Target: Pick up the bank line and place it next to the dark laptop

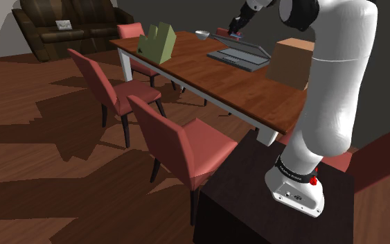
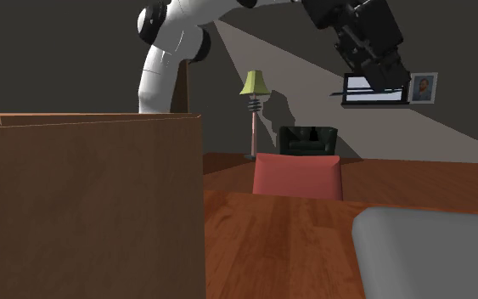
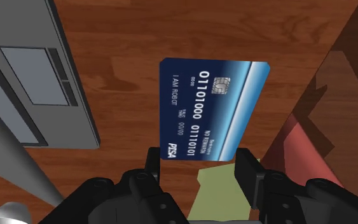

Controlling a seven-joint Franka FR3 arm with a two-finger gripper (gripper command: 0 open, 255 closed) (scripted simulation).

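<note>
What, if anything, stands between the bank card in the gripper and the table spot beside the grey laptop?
Nothing visible does. The gripper clasps the blue bank card over the wooden table, and only bare tabletop lies between the card and the grey laptop.

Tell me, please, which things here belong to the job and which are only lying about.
Job:
- card, clasped in the pincer
- laptop
- table

Lying about:
- box
- green block
- bowl
- chairs
- sofa
- lamp
</note>
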